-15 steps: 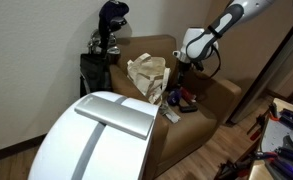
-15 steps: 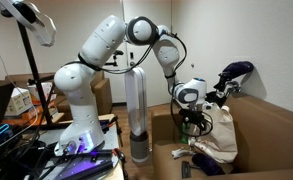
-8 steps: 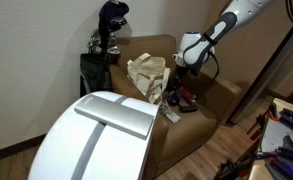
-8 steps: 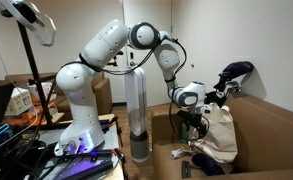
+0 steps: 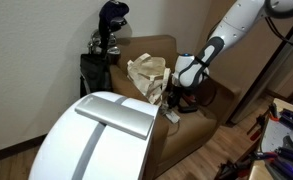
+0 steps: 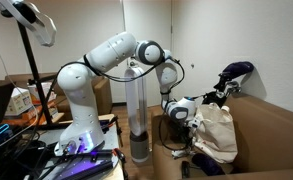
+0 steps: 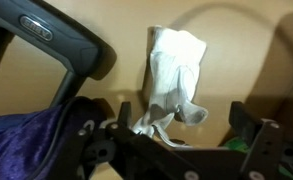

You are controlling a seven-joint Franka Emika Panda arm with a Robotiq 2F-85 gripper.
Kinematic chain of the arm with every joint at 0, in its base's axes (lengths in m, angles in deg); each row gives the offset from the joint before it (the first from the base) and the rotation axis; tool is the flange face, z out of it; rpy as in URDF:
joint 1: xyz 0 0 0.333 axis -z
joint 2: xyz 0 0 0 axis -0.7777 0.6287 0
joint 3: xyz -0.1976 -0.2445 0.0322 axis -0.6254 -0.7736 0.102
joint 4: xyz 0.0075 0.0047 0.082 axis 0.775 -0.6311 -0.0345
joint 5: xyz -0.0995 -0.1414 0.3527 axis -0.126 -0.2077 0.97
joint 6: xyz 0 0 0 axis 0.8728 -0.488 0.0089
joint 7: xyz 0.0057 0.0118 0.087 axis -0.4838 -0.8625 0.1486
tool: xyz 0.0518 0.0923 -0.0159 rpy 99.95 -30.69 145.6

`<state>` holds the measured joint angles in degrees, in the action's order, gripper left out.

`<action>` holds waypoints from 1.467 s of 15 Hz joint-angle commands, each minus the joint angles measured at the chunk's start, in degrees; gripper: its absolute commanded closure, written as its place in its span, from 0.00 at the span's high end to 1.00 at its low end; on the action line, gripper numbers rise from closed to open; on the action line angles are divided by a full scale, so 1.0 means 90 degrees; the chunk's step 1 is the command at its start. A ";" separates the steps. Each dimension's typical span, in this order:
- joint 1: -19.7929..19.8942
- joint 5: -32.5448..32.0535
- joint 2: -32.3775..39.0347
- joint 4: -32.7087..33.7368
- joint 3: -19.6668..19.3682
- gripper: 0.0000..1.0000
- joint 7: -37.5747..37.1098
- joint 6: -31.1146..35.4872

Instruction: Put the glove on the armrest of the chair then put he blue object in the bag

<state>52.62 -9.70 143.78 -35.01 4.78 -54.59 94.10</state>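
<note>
A white glove (image 7: 176, 70) lies crumpled on the brown chair seat, in the middle of the wrist view. My gripper (image 7: 186, 125) is open and hangs just above it, one finger on each side and the glove's lower end between them. In both exterior views the gripper (image 5: 179, 90) (image 6: 180, 125) is low over the seat, beside the beige tote bag (image 5: 146, 75) (image 6: 218, 130). A blue-purple object (image 7: 26, 140) lies at the lower left of the wrist view, under a black curved handle (image 7: 61, 45).
The brown armchair has a broad armrest (image 5: 226, 95) on the side of my arm. Small items (image 6: 201, 162) lie on the seat front. A golf bag (image 5: 104, 45) stands behind the chair. A white rounded appliance (image 5: 101, 135) fills the foreground.
My arm has come down from beside the bag's top to just above the seat. The gripper stays open. The glove and bag have not moved.
</note>
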 commanded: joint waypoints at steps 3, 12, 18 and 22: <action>0.0023 0.0614 0.0830 0.0750 0.0120 1.00 -0.0853 0.0783; -0.0105 0.0771 0.1609 0.1486 -0.0099 1.00 -0.1386 0.0679; 0.0045 0.0659 0.1745 0.1731 0.0184 0.60 -0.0971 0.0598; 0.0064 0.0671 0.1710 0.1744 0.0197 0.33 -0.0968 0.0558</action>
<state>52.33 -3.41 158.71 -20.39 5.81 -65.22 99.69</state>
